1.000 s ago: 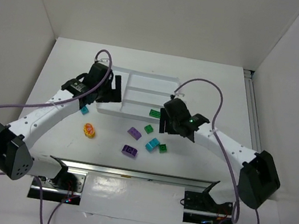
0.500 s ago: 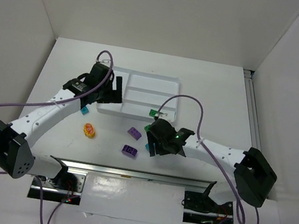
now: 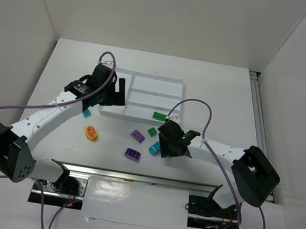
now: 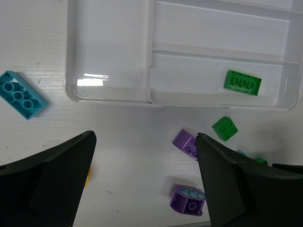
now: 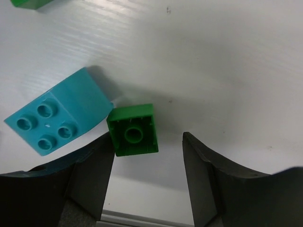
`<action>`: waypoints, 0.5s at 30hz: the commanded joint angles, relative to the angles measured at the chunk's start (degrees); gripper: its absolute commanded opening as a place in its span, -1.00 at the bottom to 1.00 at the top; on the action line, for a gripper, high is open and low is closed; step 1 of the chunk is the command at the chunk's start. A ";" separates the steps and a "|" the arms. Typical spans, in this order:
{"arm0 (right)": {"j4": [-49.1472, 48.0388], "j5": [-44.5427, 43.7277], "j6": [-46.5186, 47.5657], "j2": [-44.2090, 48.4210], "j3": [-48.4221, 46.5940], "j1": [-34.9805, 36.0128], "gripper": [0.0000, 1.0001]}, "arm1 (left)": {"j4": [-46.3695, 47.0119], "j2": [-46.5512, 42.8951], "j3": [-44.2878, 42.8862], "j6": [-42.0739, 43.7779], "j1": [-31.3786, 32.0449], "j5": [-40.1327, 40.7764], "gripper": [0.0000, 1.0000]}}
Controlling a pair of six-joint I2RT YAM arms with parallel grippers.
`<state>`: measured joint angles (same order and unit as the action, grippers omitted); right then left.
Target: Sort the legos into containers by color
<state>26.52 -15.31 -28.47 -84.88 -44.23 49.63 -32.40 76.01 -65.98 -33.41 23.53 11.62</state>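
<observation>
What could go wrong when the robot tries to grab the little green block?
1. The light blue block sits right against the green block, close to one finger of the open right pincer. Closing might pinch or shove it too.
2. The green block lies upside down and nearer that finger than the other, so it might slide or twist instead of being gripped.

Right gripper (image 5: pixel 148 142) fingers are seen spread either side of a green brick (image 5: pixel 133 130). Bare table (image 5: pixel 227 71) is left open on the brick's right; its left is crowded by a cyan brick (image 5: pixel 59 116) lying just at its corner.
</observation>
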 commanded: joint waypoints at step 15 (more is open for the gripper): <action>2.46 -3.49 2.19 5.15 -4.36 -2.08 -0.26 | -1.25 0.72 -1.52 -2.27 -0.15 2.01 0.98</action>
<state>24.91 -14.68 -25.89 -84.84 -44.29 47.62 -32.71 76.16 -66.00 -33.76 23.53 12.14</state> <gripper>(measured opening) 0.441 0.992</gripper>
